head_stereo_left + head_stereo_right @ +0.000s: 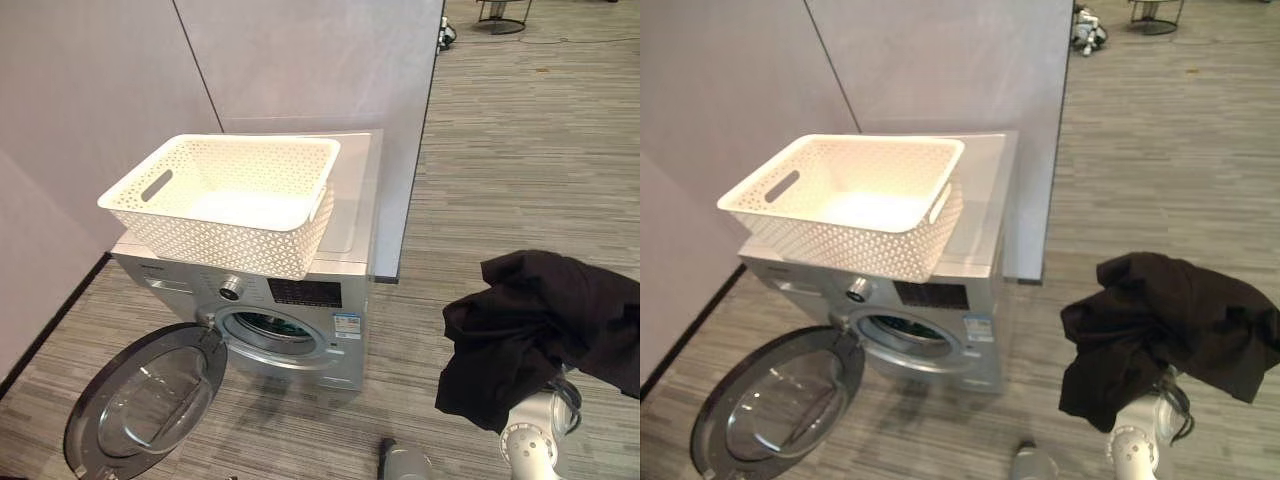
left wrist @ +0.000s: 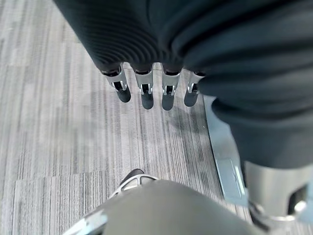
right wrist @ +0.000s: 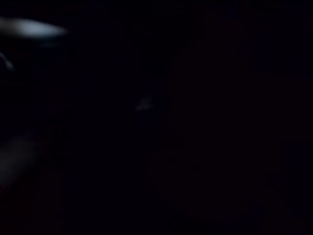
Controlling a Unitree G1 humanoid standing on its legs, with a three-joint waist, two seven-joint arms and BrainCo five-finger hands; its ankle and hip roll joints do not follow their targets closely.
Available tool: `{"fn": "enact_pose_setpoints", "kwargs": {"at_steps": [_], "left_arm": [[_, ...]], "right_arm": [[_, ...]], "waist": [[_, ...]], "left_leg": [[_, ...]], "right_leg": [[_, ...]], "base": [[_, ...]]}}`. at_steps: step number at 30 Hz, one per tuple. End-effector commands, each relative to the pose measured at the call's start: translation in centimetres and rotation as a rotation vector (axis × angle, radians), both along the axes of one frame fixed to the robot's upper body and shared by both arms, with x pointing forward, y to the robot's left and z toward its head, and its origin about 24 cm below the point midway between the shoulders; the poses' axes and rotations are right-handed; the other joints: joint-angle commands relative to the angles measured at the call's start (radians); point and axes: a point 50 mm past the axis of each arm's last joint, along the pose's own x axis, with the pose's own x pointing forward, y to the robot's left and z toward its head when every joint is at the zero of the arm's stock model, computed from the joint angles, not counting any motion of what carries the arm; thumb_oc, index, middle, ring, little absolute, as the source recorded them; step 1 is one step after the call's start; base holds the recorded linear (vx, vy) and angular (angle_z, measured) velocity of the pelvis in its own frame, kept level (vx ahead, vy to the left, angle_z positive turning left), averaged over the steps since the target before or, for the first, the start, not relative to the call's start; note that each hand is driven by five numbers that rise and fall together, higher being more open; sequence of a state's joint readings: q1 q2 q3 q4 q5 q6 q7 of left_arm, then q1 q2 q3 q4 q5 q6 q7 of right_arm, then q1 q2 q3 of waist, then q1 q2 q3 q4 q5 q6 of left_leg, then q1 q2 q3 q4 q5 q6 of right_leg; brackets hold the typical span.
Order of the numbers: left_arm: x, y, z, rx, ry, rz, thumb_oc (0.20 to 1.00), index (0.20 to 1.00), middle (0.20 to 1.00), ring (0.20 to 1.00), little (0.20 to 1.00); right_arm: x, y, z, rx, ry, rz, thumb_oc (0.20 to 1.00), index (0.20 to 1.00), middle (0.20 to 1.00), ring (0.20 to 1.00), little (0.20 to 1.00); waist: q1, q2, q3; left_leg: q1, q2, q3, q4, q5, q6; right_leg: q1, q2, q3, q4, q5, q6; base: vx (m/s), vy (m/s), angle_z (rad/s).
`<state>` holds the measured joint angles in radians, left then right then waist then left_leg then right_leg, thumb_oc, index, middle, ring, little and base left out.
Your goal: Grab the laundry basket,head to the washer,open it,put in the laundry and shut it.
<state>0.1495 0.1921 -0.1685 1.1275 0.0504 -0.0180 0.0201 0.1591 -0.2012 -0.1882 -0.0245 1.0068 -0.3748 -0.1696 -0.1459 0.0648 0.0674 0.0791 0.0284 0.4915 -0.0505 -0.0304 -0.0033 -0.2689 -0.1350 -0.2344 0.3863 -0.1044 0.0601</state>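
A silver front-loading washer (image 1: 322, 296) stands against the partition, its round door (image 1: 148, 398) swung wide open and down to the left, showing the dark drum opening (image 1: 268, 329). On top of it sits a white lattice laundry basket (image 1: 222, 203), with nothing in it that I can see. A black garment (image 1: 540, 330) hangs in a bunch at the right of the washer, draped over the end of my right arm (image 1: 528, 447); the hand is hidden under the cloth, and the right wrist view is dark. My left hand (image 2: 146, 95) hangs over the carpet with straight fingers, holding nothing.
A grey partition panel (image 1: 310, 60) stands behind the washer and a pale wall (image 1: 50, 150) runs along the left. Striped grey carpet (image 1: 520, 170) spreads to the right and back. A round furniture base (image 1: 500, 18) stands far behind.
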Motion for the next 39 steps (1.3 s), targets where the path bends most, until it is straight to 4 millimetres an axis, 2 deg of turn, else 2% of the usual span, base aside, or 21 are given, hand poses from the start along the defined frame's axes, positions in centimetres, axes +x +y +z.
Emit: {"fn": "enact_pose_setpoints", "kwargs": {"at_steps": [1,4,5,8,10,11,12,13,14,15,16,17,18,20,25,28,32,34,37,39], "left_arm": [[0.5,0.1,-0.2,0.041,0.013,-0.024,1.000,1.000,1.000,1.000,1.000],[1.1,-0.3,-0.2,0.045,0.005,-0.021,1.000,1.000,1.000,1.000,1.000],[2.1,-0.7,-0.1,0.038,-0.021,-0.038,1.000,1.000,1.000,1.000,1.000],[2.9,-0.9,0.0,0.043,-0.046,-0.049,1.000,1.000,1.000,1.000,1.000],[4.2,-0.9,0.3,0.051,-0.087,-0.066,1.000,1.000,1.000,1.000,1.000],[4.5,-0.9,0.4,0.062,-0.094,-0.068,1.000,1.000,1.000,1.000,1.000],[4.9,-0.9,0.4,0.068,-0.099,-0.083,1.000,1.000,1.000,1.000,1.000],[4.9,-0.9,0.4,0.069,-0.099,-0.083,1.000,1.000,1.000,1.000,1.000],[5.3,-0.7,0.5,0.079,-0.100,-0.107,1.000,1.000,1.000,1.000,1.000],[5.3,-0.7,0.5,0.079,-0.100,-0.107,1.000,1.000,1.000,1.000,1.000],[5.6,-0.5,0.6,0.096,-0.102,-0.122,1.000,1.000,1.000,1.000,1.000],[5.8,-0.5,0.6,0.102,-0.100,-0.140,1.000,1.000,1.000,1.000,1.000],[5.6,-0.4,0.5,0.105,-0.086,-0.136,1.000,1.000,1.000,1.000,1.000],[5.4,-0.1,0.6,0.115,-0.081,-0.125,1.000,1.000,1.000,1.000,1.000],[5.0,1.2,0.7,0.148,-0.061,-0.123,1.000,1.000,1.000,1.000,1.000],[3.8,2.3,0.6,0.169,-0.024,-0.076,1.000,1.000,1.000,1.000,1.000],[3.0,2.6,0.5,0.173,0.009,-0.068,1.000,1.000,1.000,1.000,1.000],[2.0,2.8,0.3,0.174,0.041,-0.065,1.000,1.000,1.000,1.000,1.000],[1.7,2.9,0.3,0.171,0.051,-0.047,1.000,1.000,1.000,1.000,1.000],[1.7,2.7,0.2,0.164,0.050,-0.047,1.000,1.000,1.000,1.000,1.000]], "right_arm": [[0.8,0.0,3.3,-0.056,-0.167,0.013,0.200,0.200,0.200,0.200,0.200],[0.3,-0.5,3.3,-0.091,-0.154,0.002,0.200,0.200,0.200,0.200,0.200],[0.0,-0.7,3.4,-0.120,-0.148,0.004,0.200,0.200,0.200,0.200,0.200],[-0.4,-1.0,3.3,-0.128,-0.142,-0.003,0.200,0.200,0.200,0.200,0.200],[-0.2,-1.1,3.5,-0.142,-0.145,0.006,0.200,0.200,0.200,0.200,0.200],[-0.2,-1.1,3.5,-0.135,-0.145,0.000,0.200,0.200,0.200,0.200,0.200],[-0.3,-1.3,3.4,-0.129,-0.146,-0.011,0.200,0.200,0.200,0.200,0.200],[-0.3,-1.3,3.4,-0.128,-0.147,-0.010,0.200,0.200,0.200,0.200,0.200],[-0.4,-1.0,3.3,-0.116,-0.152,-0.006,0.200,0.200,0.200,0.200,0.200],[-0.4,-1.0,3.3,-0.116,-0.152,-0.006,0.200,0.200,0.200,0.200,0.200],[-0.4,-1.0,3.4,-0.117,-0.154,-0.004,0.200,0.200,0.200,0.200,0.200],[-0.8,-1.1,3.3,-0.118,-0.149,-0.015,0.200,0.200,0.200,0.200,0.200],[-0.1,-0.5,3.5,-0.118,-0.161,0.025,0.200,0.200,0.200,0.200,0.200],[-0.3,-0.5,3.3,-0.125,-0.143,0.029,0.200,0.200,0.200,0.200,0.200],[-0.7,-0.1,2.6,-0.109,-0.122,0.043,0.200,0.200,0.200,0.200,0.200],[-0.3,0.3,2.3,-0.111,-0.114,0.067,0.200,0.200,0.200,0.200,0.200],[-0.2,0.6,2.2,-0.091,-0.121,0.083,0.200,0.200,0.200,0.200,0.200],[-0.3,0.7,1.7,-0.082,-0.109,0.100,0.200,0.200,0.200,0.200,0.200],[-0.4,0.6,1.5,-0.085,-0.099,0.107,0.200,0.200,0.200,0.200,0.200],[-0.7,0.4,1.2,-0.089,-0.091,0.100,0.200,0.200,0.200,0.200,0.200]], "waist": [[-0.013,-0.023,-0.019],[-0.026,-0.021,-0.023],[-0.033,-0.027,-0.016],[-0.038,-0.036,-0.010],[-0.038,-0.044,0.006],[-0.032,-0.052,0.009],[-0.051,-0.053,0.003],[-0.050,-0.056,0.006],[-0.060,-0.060,-0.003],[-0.060,-0.060,-0.003],[-0.061,-0.064,-0.005],[-0.087,-0.058,-0.016],[-0.081,-0.047,-0.021],[-0.090,-0.045,-0.024],[-0.078,-0.060,-0.042],[-0.052,-0.079,-0.056],[-0.041,-0.082,-0.058],[-0.039,-0.080,-0.070],[-0.038,-0.080,-0.076],[-0.038,-0.080,-0.078]], "left_leg": [[-0.073,-0.061,0.010,0.053,0.047,-0.007],[-0.086,-0.054,0.008,0.079,0.037,-0.017],[-0.106,-0.047,-0.003,0.135,0.026,-0.026],[-0.139,-0.027,-0.001,0.222,0.007,-0.043],[-0.178,0.007,-0.033,0.334,0.027,-0.077],[-0.199,0.028,-0.048,0.362,0.067,-0.099],[-0.194,0.090,0.015,0.349,0.075,-0.122],[-0.198,0.095,0.031,0.350,0.090,-0.115],[-0.181,0.145,0.054,0.283,0.068,-0.114],[-0.180,0.145,0.054,0.282,0.069,-0.114],[-0.201,0.176,0.061,0.265,0.103,-0.121],[-0.179,0.216,0.174,0.236,0.126,-0.134],[-0.174,0.182,0.136,0.238,0.101,-0.116],[-0.151,0.176,0.147,0.221,0.088,-0.110],[-0.130,0.166,0.138,0.240,0.051,-0.099],[-0.120,0.166,0.150,0.279,0.020,-0.093],[-0.117,0.169,0.154,0.290,0.032,-0.103],[-0.104,0.154,0.163,0.269,0.025,-0.099],[-0.105,0.149,0.165,0.268,0.027,-0.100],[-0.110,0.159,0.176,0.281,0.055,-0.120]], "right_leg": [[0.194,0.111,0.002,-0.230,0.048,0.004],[0.210,0.128,0.028,-0.271,0.053,0.002],[0.222,0.127,0.043,-0.294,0.062,-0.003],[0.238,0.122,0.049,-0.315,0.065,-0.008],[0.253,0.117,0.057,-0.326,0.069,-0.021],[0.267,0.112,0.066,-0.336,0.072,-0.025],[0.280,0.101,0.054,-0.341,0.061,-0.016],[0.275,0.102,0.047,-0.341,0.072,-0.022],[0.294,0.082,0.046,-0.336,0.048,-0.012],[0.295,0.082,0.046,-0.336,0.047,-0.011],[0.294,0.076,0.042,-0.329,0.041,-0.014],[0.286,0.074,0.008,-0.314,0.032,-0.008],[0.285,0.073,0.001,-0.319,0.029,-0.003],[0.294,0.071,0.015,-0.318,0.029,0.005],[0.332,0.056,0.035,-0.338,0.036,0.011],[0.353,0.045,0.042,-0.338,0.026,0.016],[0.370,0.044,0.046,-0.354,0.033,0.018],[0.374,0.036,0.046,-0.373,0.046,0.028],[0.375,0.033,0.046,-0.382,0.052,0.031],[0.383,0.036,0.038,-0.391,0.055,0.030]], "base": [[0.03,-0.067,-0.22],[0.02,-0.098,-0.14],[0.00,-0.100,-0.15],[-0.01,-0.114,0.13],[-0.02,-0.112,0.14],[0.05,-0.035,0.11],[0.00,-0.028,0.07],[0.09,0.066,-0.05],[0.03,0.055,0.29],[0.09,0.085,0.33],[0.00,0.013,0.22],[0.02,0.097,0.20],[0.03,0.150,0.51],[0.06,0.185,0.39],[0.08,0.094,-0.04],[0.06,0.044,-0.02],[0.03,0.043,-0.05],[0.02,0.060,-0.03],[0.00,0.031,-0.07],[0.00,0.001,-0.03]]}}
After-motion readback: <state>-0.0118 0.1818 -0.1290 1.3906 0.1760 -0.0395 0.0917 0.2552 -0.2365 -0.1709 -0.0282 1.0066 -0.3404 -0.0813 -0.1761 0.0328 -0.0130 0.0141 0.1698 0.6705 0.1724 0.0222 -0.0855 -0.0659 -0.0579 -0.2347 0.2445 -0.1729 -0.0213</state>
